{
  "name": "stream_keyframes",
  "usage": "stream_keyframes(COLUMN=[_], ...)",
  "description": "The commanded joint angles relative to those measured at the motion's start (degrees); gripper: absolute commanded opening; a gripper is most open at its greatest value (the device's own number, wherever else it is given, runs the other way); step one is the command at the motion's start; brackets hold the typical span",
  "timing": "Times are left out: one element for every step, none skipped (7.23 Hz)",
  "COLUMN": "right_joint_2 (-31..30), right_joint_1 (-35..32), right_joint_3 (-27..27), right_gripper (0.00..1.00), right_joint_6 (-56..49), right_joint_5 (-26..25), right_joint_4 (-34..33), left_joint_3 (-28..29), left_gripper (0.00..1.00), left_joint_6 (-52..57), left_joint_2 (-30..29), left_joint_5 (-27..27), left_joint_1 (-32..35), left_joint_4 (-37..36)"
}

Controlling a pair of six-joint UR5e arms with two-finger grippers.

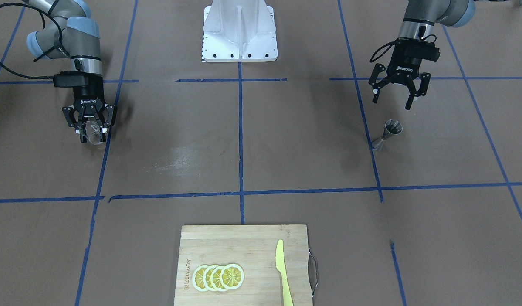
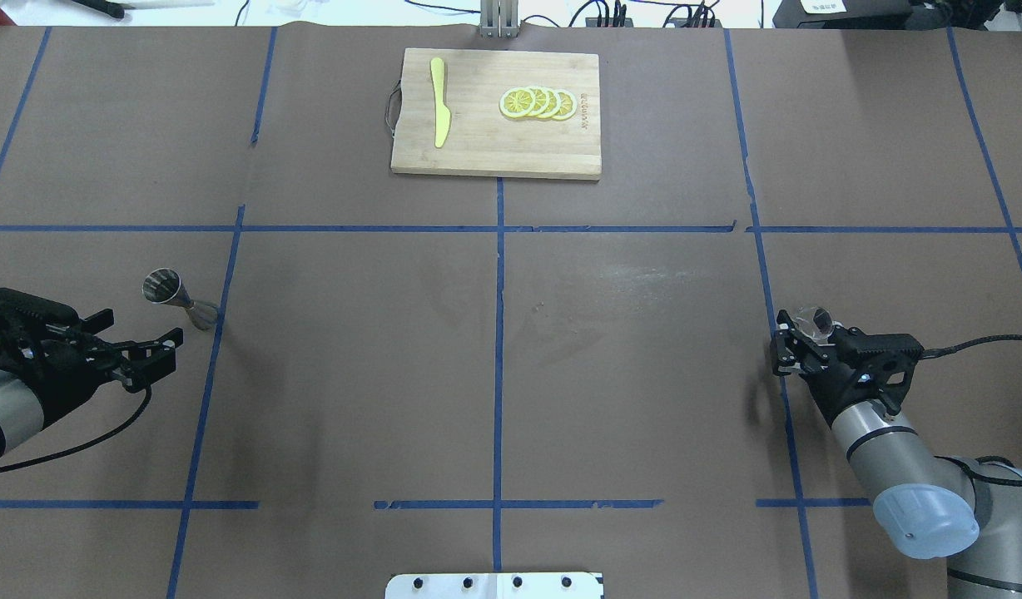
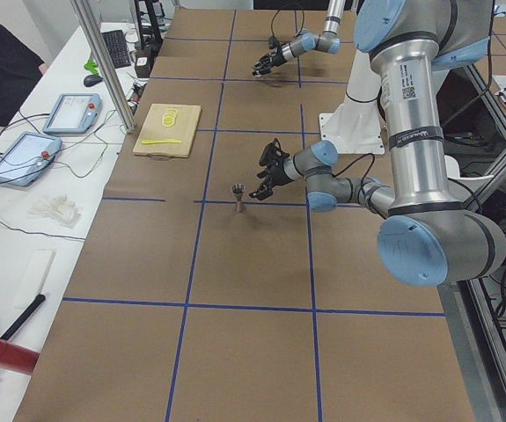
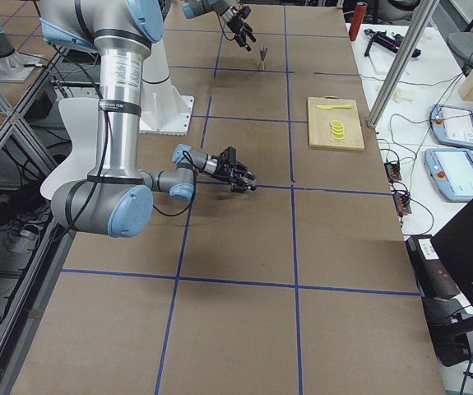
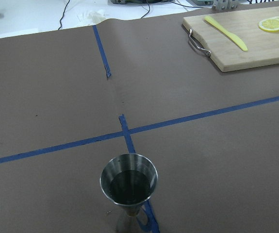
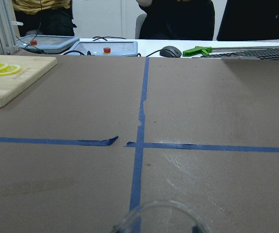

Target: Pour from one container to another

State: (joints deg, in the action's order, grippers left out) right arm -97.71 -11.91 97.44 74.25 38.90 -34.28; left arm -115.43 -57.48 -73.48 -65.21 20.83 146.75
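A small steel jigger [image 1: 389,133] [image 2: 170,293] stands upright on the brown table by a blue tape line. In the left wrist view the jigger [image 5: 128,182] is close below the camera, and its inside looks dark. My left gripper [image 1: 392,102] [image 2: 141,329] hovers just short of it, open and empty. A clear glass [image 1: 92,132] [image 2: 811,320] is held low over the table at the other end, with my right gripper [image 1: 92,128] [image 2: 798,334] shut on it. Only the glass's rim [image 6: 144,208] shows in the right wrist view.
A wooden cutting board [image 1: 244,250] [image 2: 494,150] lies at the table's far side from the robot, with lemon slices [image 1: 218,277] and a yellow knife [image 1: 282,272] on it. The white robot base [image 1: 239,34] sits between the arms. Blue tape lines cross the table.
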Motion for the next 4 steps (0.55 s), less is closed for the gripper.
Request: stream_keyframes(right_joint_2=[0.41,0.5,0.5,0.5], right_joint_1=[0.05,0.13,0.13,0.13], right_joint_3=[-0.68,-0.68,-0.68,-0.76], right_gripper=[0.37,0.39,0.57,0.67], right_joint_6=[-0.16,-0.16,-0.16,-0.07], right_joint_5=[0.03,0.03,0.12,-0.05], right_joint_4=[0.09,0.09,0.09,0.09], left_joint_3=[0.03,0.03,0.12,0.12], left_gripper=[1.0,1.0,1.0,1.0], left_joint_6=[0.0,0.0,0.0,0.0], left_joint_2=[0.0,-0.09,-0.09,-0.09], left_joint_5=[0.0,0.0,0.0,0.0], left_joint_1=[0.09,0.17,0.18,0.18], left_joint_4=[-0.06,0.03,0.03,0.03])
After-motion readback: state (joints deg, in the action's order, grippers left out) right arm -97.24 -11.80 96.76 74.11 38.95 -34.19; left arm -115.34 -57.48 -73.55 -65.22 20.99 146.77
